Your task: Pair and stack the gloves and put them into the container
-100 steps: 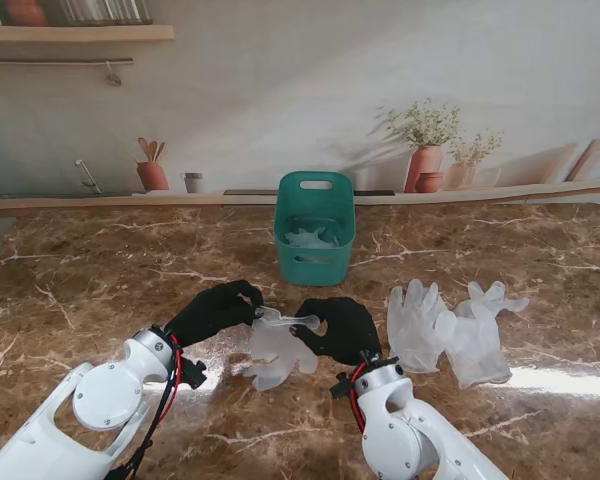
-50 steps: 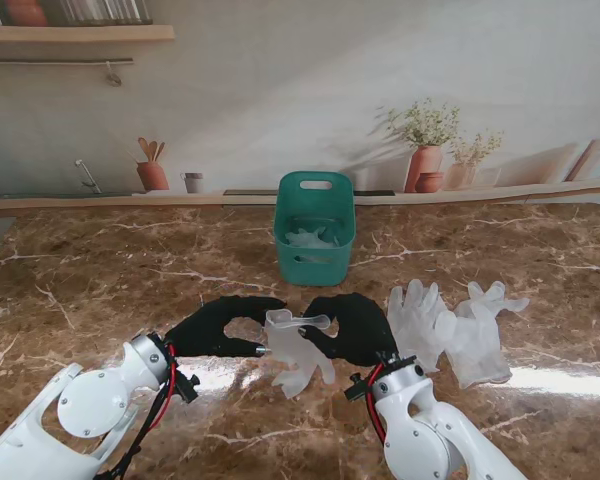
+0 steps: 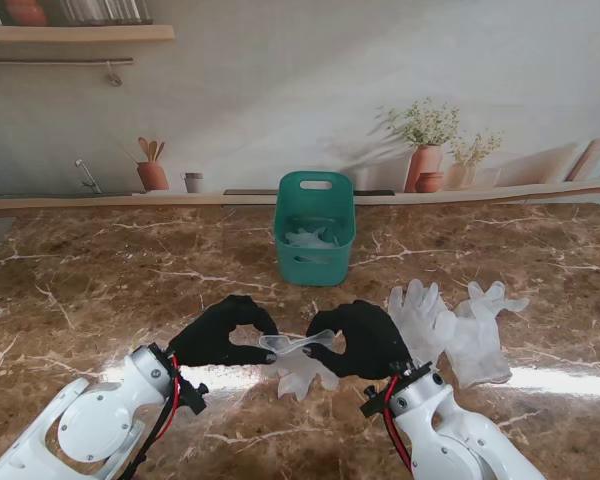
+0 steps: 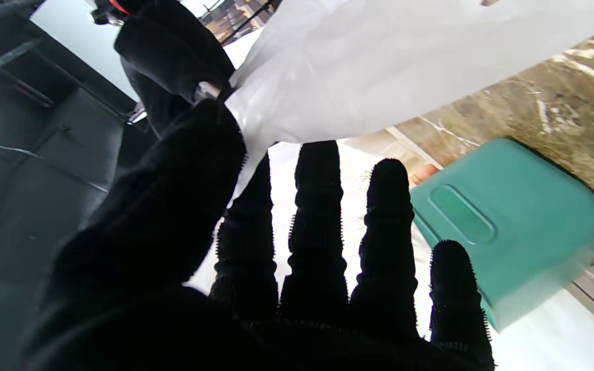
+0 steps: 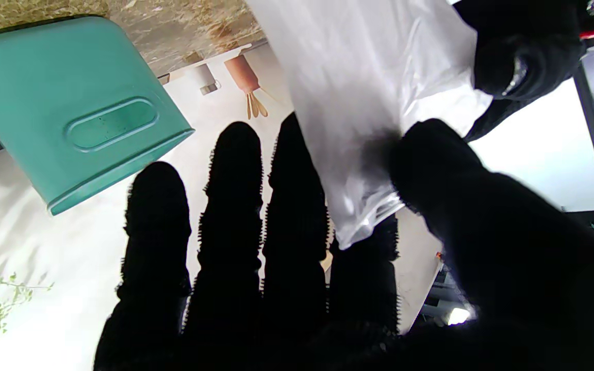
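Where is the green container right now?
In the stand view the green container stands on the marble table, near its middle toward the back wall, farther from me than both hands and the held glove.

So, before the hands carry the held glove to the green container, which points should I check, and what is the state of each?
1. Left hand pinches the held glove: ok.
2. Right hand pinches it too: ok.
3. Held glove is a stacked pair: cannot tell.
4. Green container upright, mouth open: ok.
5. Room in the container: ok, though it already holds gloves.
6. Two gloves remain on the table to the right: not ok.
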Action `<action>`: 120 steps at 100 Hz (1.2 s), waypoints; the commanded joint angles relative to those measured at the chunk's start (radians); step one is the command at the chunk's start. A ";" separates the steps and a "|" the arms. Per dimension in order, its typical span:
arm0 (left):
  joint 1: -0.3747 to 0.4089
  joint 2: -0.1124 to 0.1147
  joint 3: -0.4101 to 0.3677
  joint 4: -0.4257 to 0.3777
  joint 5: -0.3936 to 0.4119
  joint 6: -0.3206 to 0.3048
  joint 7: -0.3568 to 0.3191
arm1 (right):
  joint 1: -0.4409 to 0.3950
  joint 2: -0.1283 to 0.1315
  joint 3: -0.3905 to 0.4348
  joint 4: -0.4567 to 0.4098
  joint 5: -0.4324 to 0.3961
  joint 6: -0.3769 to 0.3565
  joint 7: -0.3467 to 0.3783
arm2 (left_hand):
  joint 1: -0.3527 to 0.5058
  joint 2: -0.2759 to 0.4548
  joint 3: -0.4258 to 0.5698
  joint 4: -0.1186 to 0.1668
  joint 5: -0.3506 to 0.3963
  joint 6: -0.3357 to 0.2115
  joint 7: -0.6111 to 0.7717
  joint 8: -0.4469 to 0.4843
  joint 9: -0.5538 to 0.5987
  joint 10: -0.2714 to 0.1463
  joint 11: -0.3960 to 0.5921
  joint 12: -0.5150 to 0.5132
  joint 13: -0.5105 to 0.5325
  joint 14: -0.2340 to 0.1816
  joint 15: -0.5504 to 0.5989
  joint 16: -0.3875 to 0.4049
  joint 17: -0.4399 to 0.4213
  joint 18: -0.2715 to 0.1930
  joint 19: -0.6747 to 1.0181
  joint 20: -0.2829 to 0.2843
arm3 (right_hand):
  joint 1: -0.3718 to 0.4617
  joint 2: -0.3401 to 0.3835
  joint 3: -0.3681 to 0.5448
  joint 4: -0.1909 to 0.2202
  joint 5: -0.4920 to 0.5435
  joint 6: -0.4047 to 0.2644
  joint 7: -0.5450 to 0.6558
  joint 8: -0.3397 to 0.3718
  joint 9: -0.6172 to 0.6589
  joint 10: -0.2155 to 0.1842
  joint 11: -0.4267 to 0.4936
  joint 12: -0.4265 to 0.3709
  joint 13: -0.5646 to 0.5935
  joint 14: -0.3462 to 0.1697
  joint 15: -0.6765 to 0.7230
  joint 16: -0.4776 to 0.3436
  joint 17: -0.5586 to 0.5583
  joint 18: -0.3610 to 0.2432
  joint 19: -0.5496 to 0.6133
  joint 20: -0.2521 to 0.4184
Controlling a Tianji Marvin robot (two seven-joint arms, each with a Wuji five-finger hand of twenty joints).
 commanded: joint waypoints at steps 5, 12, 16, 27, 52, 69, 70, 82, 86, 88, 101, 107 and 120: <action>0.042 0.014 -0.010 -0.053 -0.027 -0.012 -0.051 | -0.063 0.014 0.025 -0.048 0.003 -0.021 0.031 | 0.006 0.025 -0.002 -0.028 0.012 0.007 0.007 -0.015 0.101 0.023 -0.003 -0.041 0.089 0.000 0.058 0.022 0.011 0.014 0.113 -0.024 | 0.016 0.006 0.018 0.007 0.023 -0.002 0.023 -0.015 0.050 0.012 -0.014 -0.005 0.057 0.012 0.013 0.014 0.036 0.021 0.051 -0.009; 0.059 0.024 -0.022 -0.078 -0.050 -0.017 -0.089 | -0.093 0.015 0.046 -0.077 0.006 -0.032 0.044 | 0.008 0.057 -0.013 -0.026 -0.020 0.025 0.005 0.019 0.132 0.032 0.011 -0.078 0.113 0.005 0.078 0.030 0.017 0.010 0.143 -0.031 | 0.014 0.018 0.009 0.004 0.017 -0.001 0.023 -0.025 0.086 0.019 -0.023 -0.031 0.097 0.022 0.010 0.009 0.069 0.030 0.065 -0.012; 0.067 0.029 -0.028 -0.091 -0.064 -0.019 -0.110 | -0.110 0.016 0.060 -0.093 0.010 -0.039 0.054 | 0.007 0.080 -0.019 -0.026 -0.042 0.037 0.006 0.041 0.145 0.026 0.021 -0.096 0.125 0.003 0.087 0.032 0.021 0.005 0.156 -0.036 | 0.018 0.021 0.004 0.004 0.014 0.004 0.023 -0.029 0.111 0.024 -0.026 -0.048 0.123 0.025 0.014 0.009 0.088 0.035 0.080 -0.013; 0.087 0.040 -0.041 -0.117 -0.105 -0.015 -0.165 | -0.157 0.020 0.102 -0.138 0.037 -0.063 0.104 | 0.017 0.152 -0.045 -0.020 -0.110 0.083 0.007 0.101 0.176 0.015 0.063 -0.165 0.157 -0.003 0.108 0.032 0.031 -0.010 0.189 -0.047 | 0.022 0.023 0.001 0.003 0.014 0.021 0.032 -0.035 0.164 0.034 -0.029 -0.085 0.183 0.030 0.021 0.006 0.138 0.045 0.121 -0.018; 0.107 0.064 -0.042 -0.126 -0.198 0.018 -0.289 | -0.209 0.035 0.143 -0.207 0.187 -0.079 0.265 | 0.065 0.281 -0.105 -0.008 -0.252 0.159 0.035 0.204 0.195 0.000 0.137 -0.210 0.181 0.003 0.123 0.032 0.042 -0.037 0.234 -0.040 | 0.029 0.013 0.001 0.004 0.018 0.045 0.040 -0.042 0.239 0.045 -0.030 -0.111 0.276 0.036 0.034 0.003 0.224 0.050 0.184 -0.031; 0.093 0.062 -0.037 -0.091 -0.213 0.066 -0.306 | -0.142 0.043 0.100 -0.150 0.248 -0.029 0.321 | 0.090 0.297 -0.141 -0.003 -0.272 0.174 0.047 0.216 0.202 0.003 0.164 -0.210 0.191 0.012 0.136 0.038 0.048 -0.040 0.250 -0.034 | 0.033 0.013 -0.005 0.000 0.012 0.061 0.037 -0.053 0.260 0.044 -0.027 -0.118 0.297 0.038 0.037 0.002 0.235 0.050 0.200 -0.044; 0.091 0.062 -0.036 -0.088 -0.213 0.069 -0.306 | -0.135 0.043 0.095 -0.143 0.249 -0.024 0.321 | 0.090 0.297 -0.141 -0.003 -0.273 0.174 0.048 0.216 0.202 0.002 0.165 -0.210 0.191 0.012 0.137 0.039 0.048 -0.040 0.251 -0.034 | 0.035 0.013 -0.007 -0.003 0.012 0.062 0.038 -0.059 0.259 0.044 -0.022 -0.119 0.296 0.037 0.042 0.005 0.234 0.049 0.204 -0.050; 0.063 0.053 -0.022 -0.044 -0.208 0.114 -0.294 | -0.056 0.042 0.042 -0.063 0.292 0.036 0.336 | 0.095 0.296 -0.144 -0.002 -0.278 0.178 0.051 0.220 0.201 0.008 0.174 -0.206 0.192 0.020 0.146 0.045 0.050 -0.038 0.259 -0.029 | 0.039 0.012 -0.010 -0.007 0.008 0.070 0.037 -0.072 0.262 0.045 -0.016 -0.120 0.297 0.036 0.047 0.006 0.229 0.049 0.208 -0.062; 0.047 0.050 -0.015 -0.028 -0.199 0.130 -0.287 | -0.029 0.041 0.024 -0.034 0.307 0.054 0.336 | 0.095 0.296 -0.145 -0.001 -0.280 0.179 0.052 0.221 0.200 0.009 0.176 -0.206 0.191 0.021 0.148 0.047 0.049 -0.037 0.261 -0.028 | 0.042 0.011 -0.011 -0.009 0.008 0.072 0.035 -0.077 0.261 0.045 -0.015 -0.121 0.296 0.037 0.047 0.006 0.226 0.050 0.210 -0.063; 0.039 0.049 -0.011 -0.019 -0.193 0.138 -0.284 | -0.016 0.040 0.016 -0.021 0.313 0.062 0.336 | 0.095 0.296 -0.146 -0.001 -0.281 0.179 0.052 0.221 0.200 0.009 0.177 -0.205 0.191 0.022 0.149 0.048 0.050 -0.037 0.263 -0.028 | 0.043 0.011 -0.011 -0.009 0.007 0.072 0.035 -0.077 0.261 0.045 -0.015 -0.121 0.296 0.037 0.047 0.006 0.226 0.050 0.211 -0.063; -0.029 0.035 0.029 0.043 -0.160 0.192 -0.244 | 0.069 0.035 -0.027 0.065 0.334 0.108 0.334 | 0.101 0.294 -0.151 0.003 -0.286 0.181 0.055 0.224 0.189 0.015 0.185 -0.202 0.185 0.035 0.161 0.057 0.047 -0.041 0.273 -0.019 | 0.044 0.011 -0.012 -0.012 0.005 0.069 0.036 -0.082 0.257 0.045 -0.013 -0.121 0.283 0.038 0.048 0.007 0.210 0.048 0.208 -0.068; -0.065 0.027 0.054 0.074 -0.133 0.209 -0.211 | 0.108 0.032 -0.042 0.104 0.334 0.124 0.330 | 0.103 0.291 -0.152 0.004 -0.287 0.179 0.056 0.226 0.187 0.017 0.187 -0.201 0.181 0.036 0.163 0.059 0.052 -0.040 0.280 -0.015 | 0.045 0.014 -0.012 -0.013 0.003 0.066 0.036 -0.084 0.254 0.044 -0.013 -0.121 0.271 0.035 0.049 0.009 0.199 0.046 0.206 -0.070; -0.148 0.006 0.118 0.142 -0.070 0.252 -0.130 | 0.189 0.025 -0.070 0.184 0.322 0.151 0.309 | 0.104 0.286 -0.152 0.006 -0.290 0.176 0.059 0.228 0.181 0.018 0.190 -0.200 0.173 0.045 0.177 0.066 0.057 -0.037 0.303 0.002 | 0.043 0.013 -0.014 -0.016 -0.002 0.047 0.036 -0.082 0.242 0.041 -0.005 -0.115 0.246 0.027 0.066 0.018 0.175 0.039 0.206 -0.071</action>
